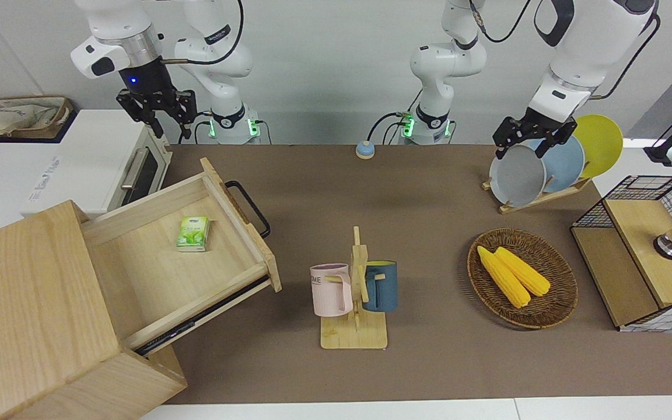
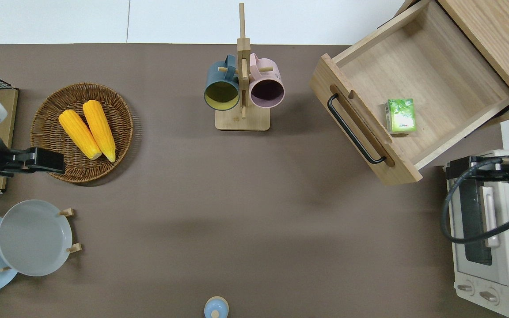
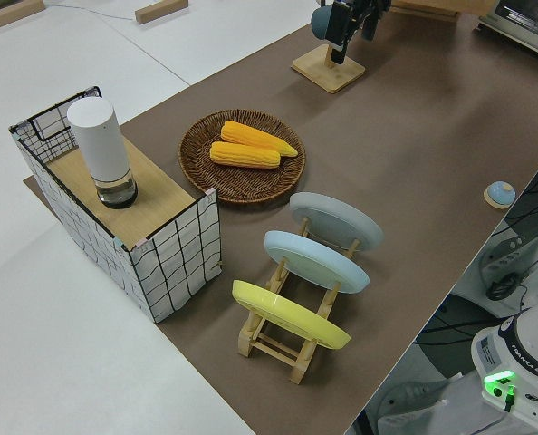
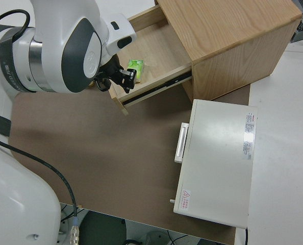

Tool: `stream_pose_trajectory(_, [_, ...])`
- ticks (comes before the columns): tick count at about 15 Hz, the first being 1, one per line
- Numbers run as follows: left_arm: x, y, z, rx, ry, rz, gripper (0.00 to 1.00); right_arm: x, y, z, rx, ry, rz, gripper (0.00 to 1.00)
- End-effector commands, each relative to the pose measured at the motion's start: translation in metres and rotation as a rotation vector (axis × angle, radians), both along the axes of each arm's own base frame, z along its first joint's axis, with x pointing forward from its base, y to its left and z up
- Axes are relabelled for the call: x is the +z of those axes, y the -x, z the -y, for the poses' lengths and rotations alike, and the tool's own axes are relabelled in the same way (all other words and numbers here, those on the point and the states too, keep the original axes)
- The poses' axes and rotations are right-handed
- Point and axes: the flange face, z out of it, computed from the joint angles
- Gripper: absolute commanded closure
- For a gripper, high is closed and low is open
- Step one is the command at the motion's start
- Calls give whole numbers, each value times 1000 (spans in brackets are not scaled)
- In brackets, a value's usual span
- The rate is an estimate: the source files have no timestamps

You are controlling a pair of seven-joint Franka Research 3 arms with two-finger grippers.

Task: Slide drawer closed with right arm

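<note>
The drawer [image 1: 155, 274] stands pulled far out of the big pale-wood cabinet [image 1: 27, 303] at the right arm's end of the table. Its black bar handle [image 1: 248, 207] faces the table's middle. A small green packet [image 1: 193, 233] lies in it. The overhead view shows the drawer [image 2: 431, 66] and handle [image 2: 354, 130] too. My right gripper [image 1: 161, 119] is open and empty, up in the air over the corner of the toaster oven [image 2: 497, 247] beside the drawer's front, touching nothing; it also shows in the overhead view [image 2: 460, 164]. My left arm is parked.
A mug rack [image 1: 354, 291] with a pink and a blue mug stands mid-table. A wicker basket [image 1: 552, 312] holds two corn cobs. A plate rack [image 1: 546, 163], a wire-mesh cabinet [image 1: 645, 256] and a small blue knob [image 1: 364, 150] are also on the table.
</note>
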Motion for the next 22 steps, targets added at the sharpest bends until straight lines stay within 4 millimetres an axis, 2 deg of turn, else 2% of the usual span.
stream_pose_trajectory(1, [2,4,-1,-9,-12,-6,2,3,-2,-6,-45,-9,-1,794])
stream_pose_trajectory(3, [2,4,-1,-7,-12,-6,2,2,-1,-7,-55,-12,-4,999])
stream_pose_trajectory(7, [2,4,-1,-9,-12,-6,2,4,0,-12,-116,-17,-3,1000])
stream_pose_trajectory(9, [2,4,-1,-7,-12,-6,2,5,0,-26,-174,-25,1,1000])
stream_pose_trajectory(14, [2,4,0,-9,-12,-7,2,0,1,-44,-306,-40,-16,1000])
stream_pose_trajectory(17, [2,4,-1,-7,-12,-8,2,-19,-8,-61,-389,-45,-39,1000])
stream_pose_trajectory(19, [2,4,-1,-7,-12,-6,2,-26,-13,-64,-458,-71,-46,1000])
stream_pose_trajectory(20, [2,4,-1,-9,-12,-7,2,-33,-15,-76,-479,-80,-65,1000])
stream_pose_trajectory(22, [2,4,-1,-7,-12,-6,2,-44,-22,-84,-513,-87,-72,1000])
